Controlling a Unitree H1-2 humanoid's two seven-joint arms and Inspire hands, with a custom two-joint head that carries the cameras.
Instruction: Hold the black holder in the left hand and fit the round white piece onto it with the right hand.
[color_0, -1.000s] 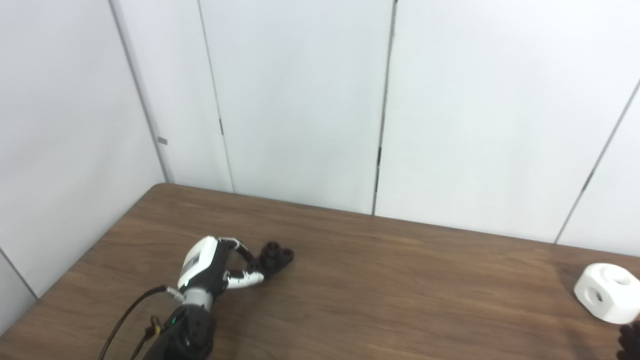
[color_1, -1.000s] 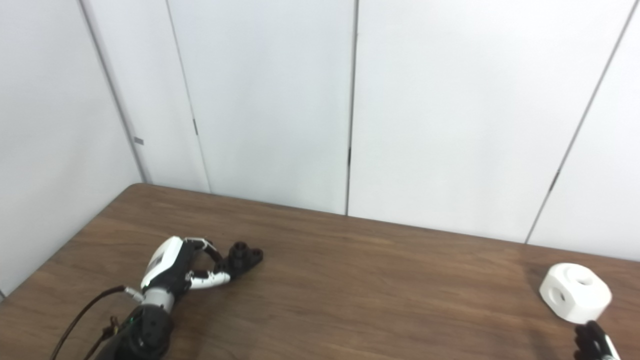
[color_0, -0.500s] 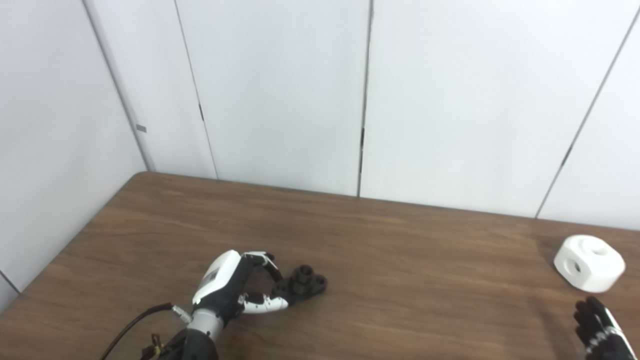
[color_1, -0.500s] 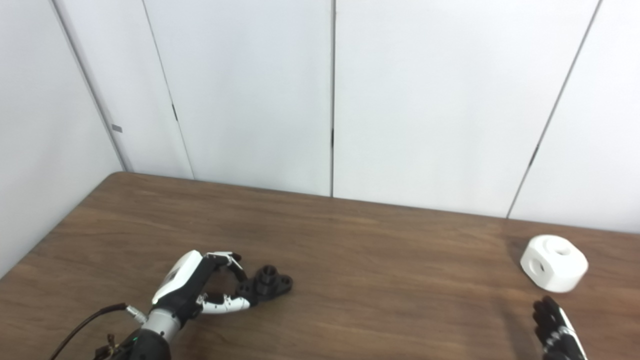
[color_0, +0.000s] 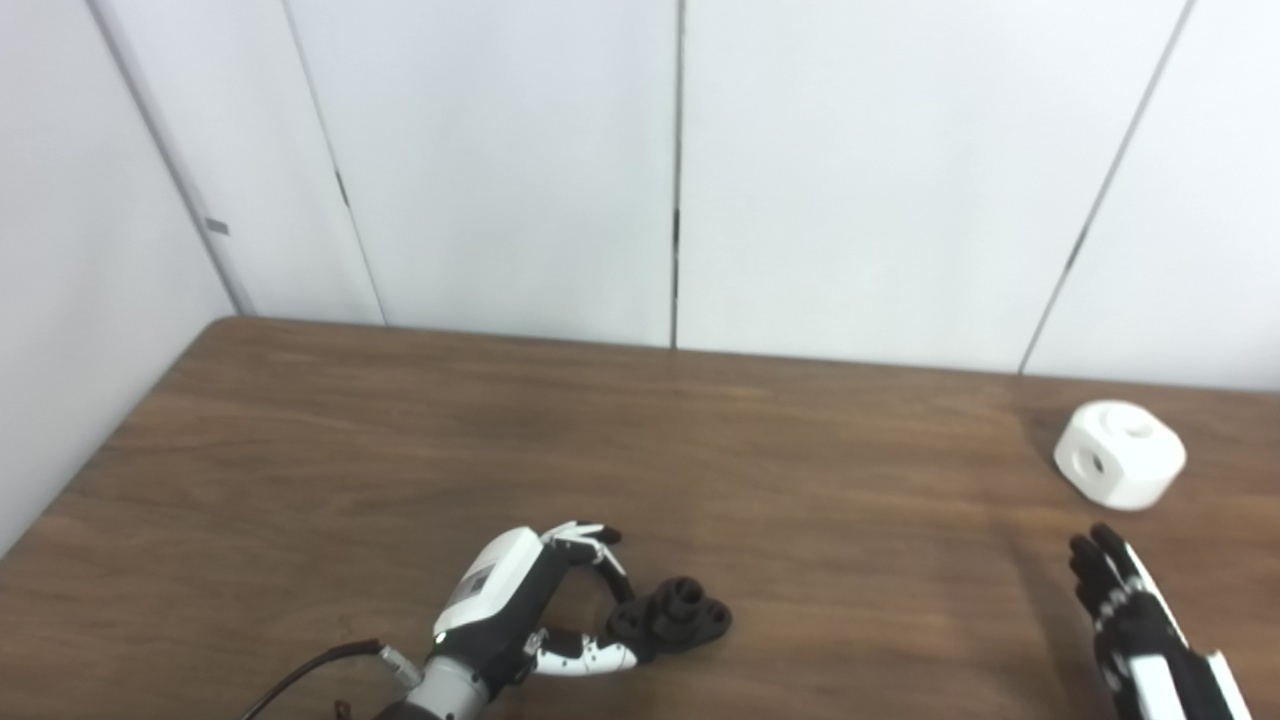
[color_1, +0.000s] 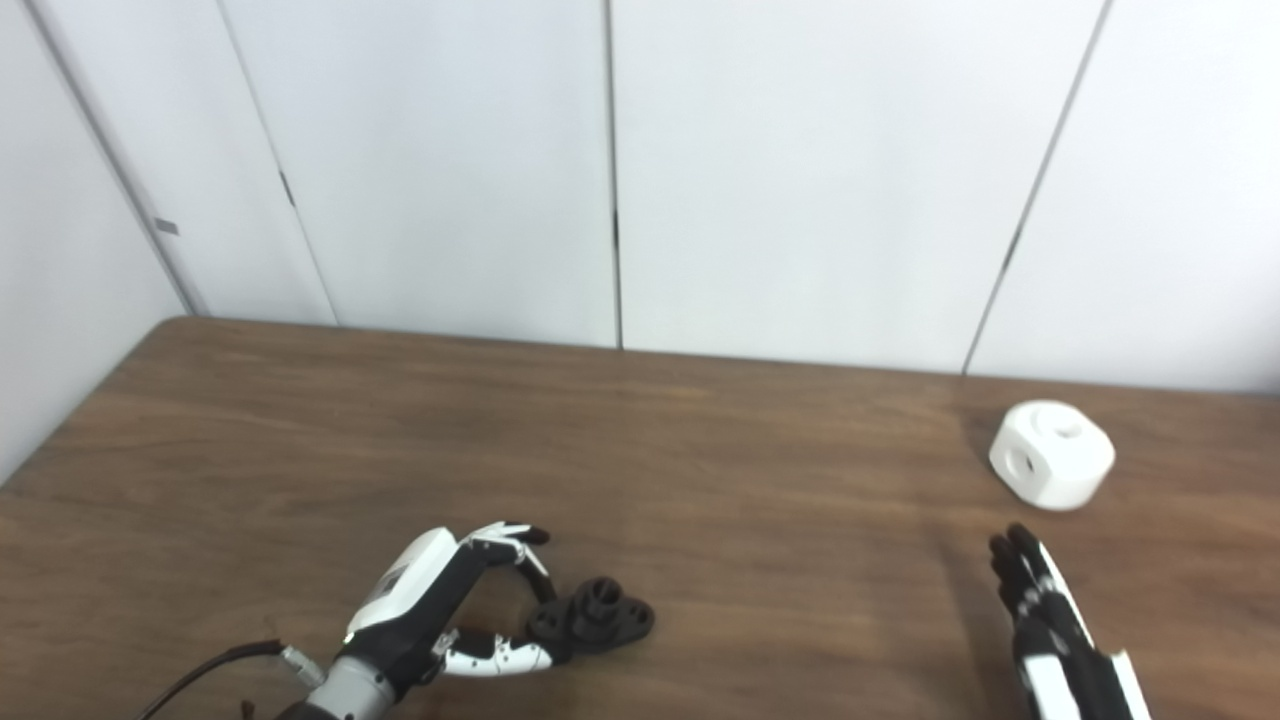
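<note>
The black holder (color_0: 682, 620) lies on the brown table (color_0: 800, 480) near the front middle. My left hand (color_0: 505, 600) reaches in from the left, with its fingertips and thumb closed on the holder's left end. Near the far right of the table sits the round white piece (color_0: 1120, 465), with holes in its top and side. My right hand (color_0: 1135, 620) hovers in front of it with fingers stretched out flat, open and holding nothing. A gap of table separates that hand from the white piece.
White wall panels (color_0: 680, 180) rise directly behind the table's far edge. A black cable (color_0: 300, 680) trails from the left wrist to the bottom edge. The table's left edge (color_0: 90, 470) runs diagonally.
The whole picture has shifted as the camera turned, so more of the right hand shows. The left hand stays on the holder, and the white piece has not moved on the table.
</note>
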